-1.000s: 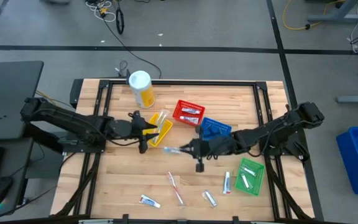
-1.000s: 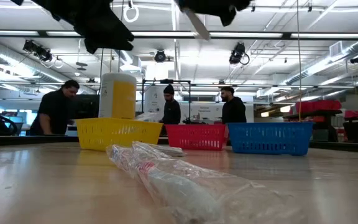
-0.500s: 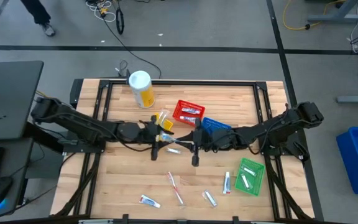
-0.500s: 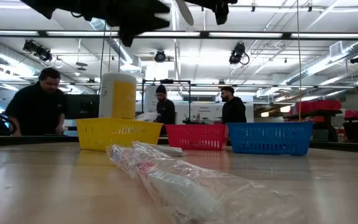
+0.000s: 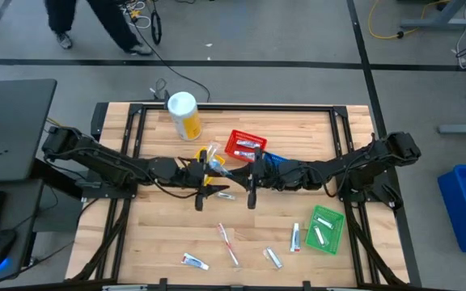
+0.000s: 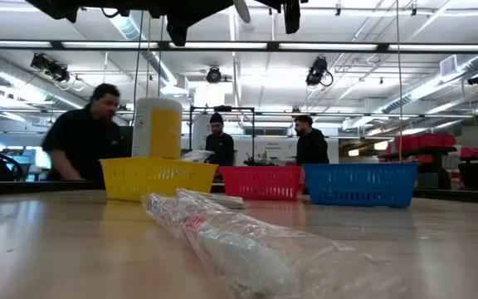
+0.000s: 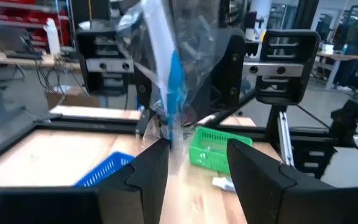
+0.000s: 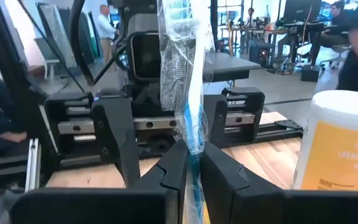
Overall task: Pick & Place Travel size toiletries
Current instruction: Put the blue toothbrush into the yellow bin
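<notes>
A blue-and-white toothbrush in a clear wrapper (image 8: pixel 182 74) is in the air over the table's middle, between my two grippers (image 5: pixel 226 191). My right gripper (image 8: pixel 191 155) is shut on it. My left gripper (image 7: pixel 197 152) faces it from the table's left and is open. Its fingers (image 7: pixel 148 165) stand on either side of the toothbrush's free end (image 7: pixel 171 134) without touching it that I can see. More toiletries lie on the table near its near edge: small tubes (image 5: pixel 194 261), (image 5: pixel 296 237), (image 5: pixel 273 257) and a wrapped toothbrush (image 5: pixel 229 242). My right gripper pinches the wrapped toothbrush between its two fingers at one end (image 8: pixel 192 142), through the clear wrapper. The fingers come level from the table's right side. The toothbrush is lifted clear of the table and sticks out past the fingertips toward the left gripper.
A yellow basket (image 5: pixel 213 163), red basket (image 5: pixel 245 145) and blue basket (image 5: pixel 280 166) sit in a row behind the grippers; a green basket (image 5: pixel 327 229) holding tubes is near the right edge. A white-and-yellow canister (image 5: pixel 183 113) stands at the far edge. People move in the room beyond.
My left gripper has moved from over the yellow basket toward the table's right and near side, up to the right gripper. My right gripper has carried the toothbrush a little toward the far edge and left. The two grippers now face each other closely.
</notes>
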Tool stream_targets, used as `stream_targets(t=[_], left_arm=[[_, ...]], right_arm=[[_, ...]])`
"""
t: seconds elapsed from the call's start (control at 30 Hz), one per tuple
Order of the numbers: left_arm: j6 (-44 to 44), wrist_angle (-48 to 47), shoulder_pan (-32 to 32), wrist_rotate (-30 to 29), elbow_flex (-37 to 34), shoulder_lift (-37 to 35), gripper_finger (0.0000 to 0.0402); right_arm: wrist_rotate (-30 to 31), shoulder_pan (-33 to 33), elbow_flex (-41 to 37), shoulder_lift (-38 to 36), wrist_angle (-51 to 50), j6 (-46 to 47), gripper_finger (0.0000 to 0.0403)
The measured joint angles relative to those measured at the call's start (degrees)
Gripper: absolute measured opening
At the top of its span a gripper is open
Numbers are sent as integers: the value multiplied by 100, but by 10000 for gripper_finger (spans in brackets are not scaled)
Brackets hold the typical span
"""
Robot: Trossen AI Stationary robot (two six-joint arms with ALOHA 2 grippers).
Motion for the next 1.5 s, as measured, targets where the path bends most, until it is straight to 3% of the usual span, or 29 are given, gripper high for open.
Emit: stream_targets(t=[0.2, 0.5, 0.8, 0.93, 1.07, 1.5], left_arm=[[50, 99, 2, -143, -2, -1, 171], [1, 65, 4, -169, 0, -2, 171], [-98, -146, 7, -353, -2, -2, 171], [-122, -86, 11, -512, -1, -2, 171], [-80, -58, 11, -632, 0, -7, 171], [-9, 208, 9, -644, -2, -9, 171]], right_arm=[[-379, -53, 0, 128, 256, 97, 44], [-391, -48, 0, 155, 338, -9, 44], [923, 31, -2, -155, 104, -537, 44], [782, 29, -2, -214, -49, -235, 44], [275, 5, -2, -212, -35, 195, 44], [296, -47, -4, 376, 946, 338, 44]])
